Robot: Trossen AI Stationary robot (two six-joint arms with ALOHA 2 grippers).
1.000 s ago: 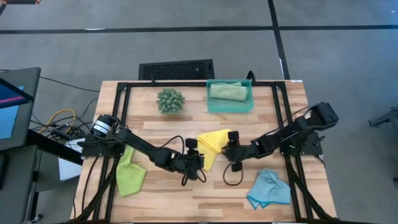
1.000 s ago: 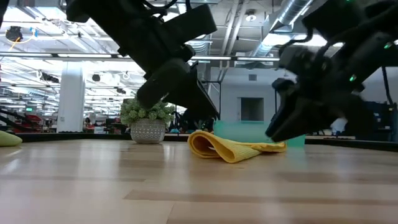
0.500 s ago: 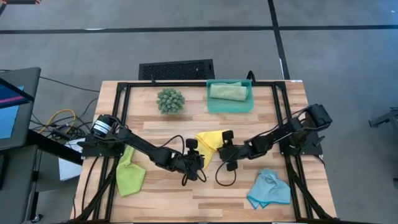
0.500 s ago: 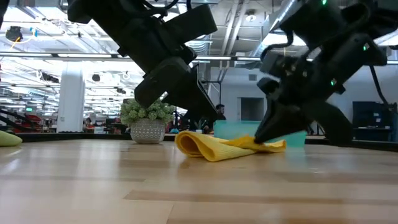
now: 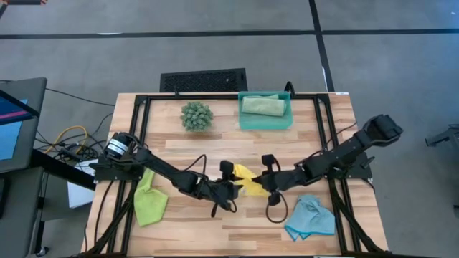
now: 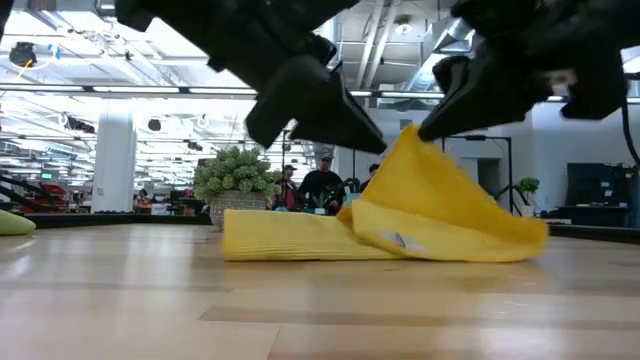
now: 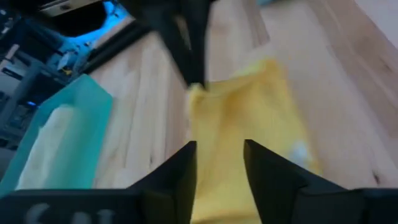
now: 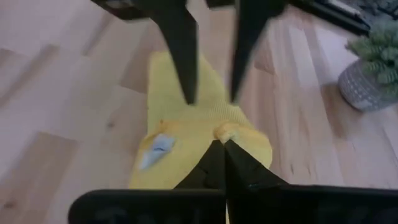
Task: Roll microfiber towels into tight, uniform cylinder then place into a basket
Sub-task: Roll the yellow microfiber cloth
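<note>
Lime green towel (image 5: 150, 203): lies flat at the counter's left edge, untouched.
Left hand (image 5: 233, 188): a second ago it was pinched in on the yellow towel's left side; now its fingers (image 7: 186, 171) stand apart with the cloth lying between them, no grip that I can see.
Yellow towel (image 5: 249, 183): a second ago it lay spread in a loose fold nearer the middle of the counter (image 5: 315, 122); now it is spread wider along the counter under the two hands, one flap lifted into a peak.
Right hand (image 5: 268, 188): half open a second ago, now pinched together on the raised corner of the yellow towel, holding it up off the counter.
Light blue towel (image 5: 310, 218): crumpled at the front right, waiting.
Basket (image 5: 244, 123): at the back, already holding the rolled sage green towel (image 5: 264, 104).
Meaning: I judge the fold is being handed from left to right; rolling has not begun.
</note>
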